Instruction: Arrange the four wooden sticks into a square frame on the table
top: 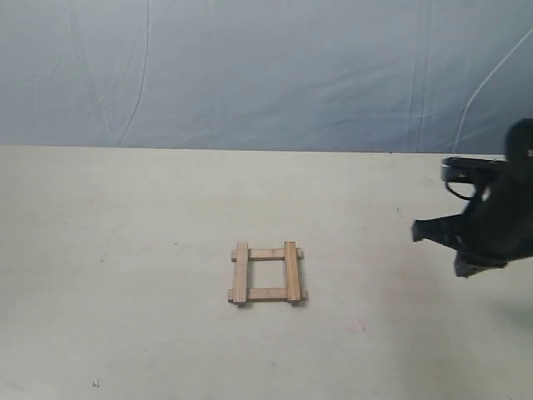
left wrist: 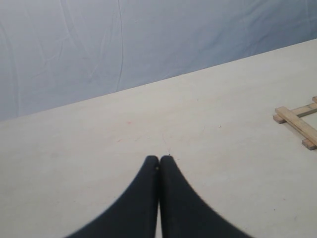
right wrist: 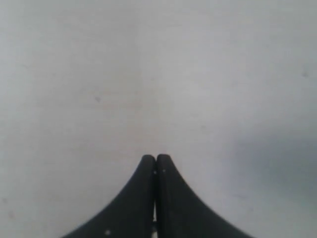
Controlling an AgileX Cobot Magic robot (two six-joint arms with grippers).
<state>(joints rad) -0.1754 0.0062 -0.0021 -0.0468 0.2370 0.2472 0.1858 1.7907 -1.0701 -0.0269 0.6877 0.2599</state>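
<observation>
On the desk [top: 125,250], about centre, the frame [top: 266,293] looks finished: 4 sticks [top: 241,272], 2 laid across the other 2 with ends overlapping, which probably keeps the corners square. The right pincer [top: 420,231] is clenched on nothing and well apart from the frame on the right, likely so it can't nudge it. The left pincer [left wrist: 159,158] is also clenched and empty, over bare desk with the frame off to one side. Judged complete; arms only need parking.
</observation>
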